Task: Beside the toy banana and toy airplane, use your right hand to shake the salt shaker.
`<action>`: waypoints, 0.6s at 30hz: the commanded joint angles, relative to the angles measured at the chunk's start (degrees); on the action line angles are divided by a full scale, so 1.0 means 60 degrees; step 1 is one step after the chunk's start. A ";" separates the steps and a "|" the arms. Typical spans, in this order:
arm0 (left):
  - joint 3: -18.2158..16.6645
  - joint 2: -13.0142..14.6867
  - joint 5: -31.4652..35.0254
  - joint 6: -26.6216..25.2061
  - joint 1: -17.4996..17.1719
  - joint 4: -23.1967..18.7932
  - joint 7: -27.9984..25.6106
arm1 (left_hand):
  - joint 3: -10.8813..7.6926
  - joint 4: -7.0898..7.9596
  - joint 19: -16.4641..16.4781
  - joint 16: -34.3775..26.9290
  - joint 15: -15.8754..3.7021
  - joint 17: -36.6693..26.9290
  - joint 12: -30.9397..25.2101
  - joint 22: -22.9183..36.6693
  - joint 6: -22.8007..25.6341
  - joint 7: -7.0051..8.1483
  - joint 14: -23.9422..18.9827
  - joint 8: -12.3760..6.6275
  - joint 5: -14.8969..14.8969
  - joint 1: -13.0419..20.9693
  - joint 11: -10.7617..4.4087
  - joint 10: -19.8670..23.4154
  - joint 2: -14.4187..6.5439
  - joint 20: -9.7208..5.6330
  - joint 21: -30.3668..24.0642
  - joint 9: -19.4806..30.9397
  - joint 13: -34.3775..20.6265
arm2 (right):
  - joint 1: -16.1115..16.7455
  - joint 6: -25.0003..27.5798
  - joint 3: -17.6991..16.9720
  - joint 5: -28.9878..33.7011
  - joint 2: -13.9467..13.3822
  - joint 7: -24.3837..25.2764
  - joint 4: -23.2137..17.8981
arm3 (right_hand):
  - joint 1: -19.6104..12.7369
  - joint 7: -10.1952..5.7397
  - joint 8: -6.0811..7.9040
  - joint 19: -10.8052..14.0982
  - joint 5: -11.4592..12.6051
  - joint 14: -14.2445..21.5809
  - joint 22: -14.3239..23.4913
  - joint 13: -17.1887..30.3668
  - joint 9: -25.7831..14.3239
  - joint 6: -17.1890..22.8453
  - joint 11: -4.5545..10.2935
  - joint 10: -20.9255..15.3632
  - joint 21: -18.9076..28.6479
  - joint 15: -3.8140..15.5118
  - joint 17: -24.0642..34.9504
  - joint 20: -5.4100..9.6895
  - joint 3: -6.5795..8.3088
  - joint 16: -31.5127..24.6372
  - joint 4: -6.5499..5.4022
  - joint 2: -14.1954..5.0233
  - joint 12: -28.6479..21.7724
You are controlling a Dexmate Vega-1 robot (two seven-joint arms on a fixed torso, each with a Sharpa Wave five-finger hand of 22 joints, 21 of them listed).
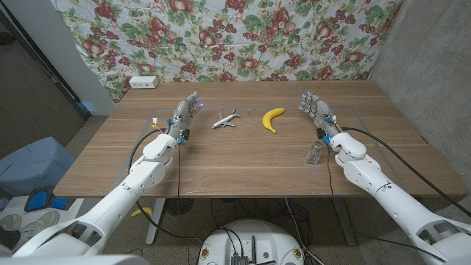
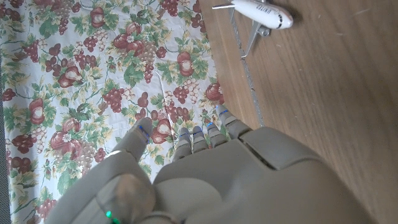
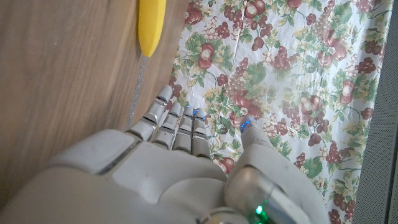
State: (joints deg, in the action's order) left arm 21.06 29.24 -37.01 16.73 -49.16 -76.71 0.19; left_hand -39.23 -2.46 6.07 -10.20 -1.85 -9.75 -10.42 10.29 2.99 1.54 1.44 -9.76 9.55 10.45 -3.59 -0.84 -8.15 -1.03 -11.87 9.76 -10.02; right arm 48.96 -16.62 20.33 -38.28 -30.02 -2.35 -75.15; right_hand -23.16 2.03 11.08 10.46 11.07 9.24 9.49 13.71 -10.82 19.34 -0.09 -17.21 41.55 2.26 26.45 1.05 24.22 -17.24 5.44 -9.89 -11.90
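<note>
Clear, stubby salt shaker stands upright on wood-grain table, just beside my right hand, near its wrist. Smooth curved yellow toy banana and glossy white toy airplane lie to that hand's left. Both my hands, right and left hand, have fingers apart, holding nothing.

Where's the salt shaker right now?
In the head view the salt shaker stands on the table's right half, close beside the right arm's wrist, nearer the front edge than the toy banana; the right hand is not holding it.
</note>
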 commanded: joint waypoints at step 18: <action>0.0027 -0.0063 0.0120 0.0025 0.0081 0.0055 -0.0108 | -0.0028 -0.0021 0.0125 -0.0033 -0.0273 -0.0020 -0.0080 0.0024 0.0087 0.0021 0.0001 -0.0080 0.0070 0.0091 -0.0110 0.0027 -0.0377 0.0039 -0.0046 0.0019 -0.0024 | -0.0134 -0.0271 -0.0066 0.0183 0.0071 0.0202 0.0316 | -0.0045 0.0047 0.0052 0.0152 0.0050 0.0361 0.0054 -0.0075 -0.0011 0.0116 -0.0049 -0.0110 -0.0085 -0.0398 -0.0100 -0.0312 0.0080 -0.0115 0.0143 0.0088 -0.0035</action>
State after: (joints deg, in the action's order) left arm 20.89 29.13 -36.59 16.43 -49.86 -77.85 -1.36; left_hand -39.23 -2.46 6.38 -10.20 -1.85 -9.74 -10.42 10.28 2.99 1.54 1.44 -9.97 9.75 10.44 -3.58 -0.84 -8.15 -0.71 -11.87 9.76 -10.01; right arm 47.71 -18.19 19.96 -38.92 -29.35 -3.95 -72.19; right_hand -23.16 2.24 11.08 10.95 11.07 10.51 9.48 13.30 -10.81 19.54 -0.41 -17.52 41.26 0.98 25.95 0.28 24.46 -17.24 5.69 -9.89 -11.90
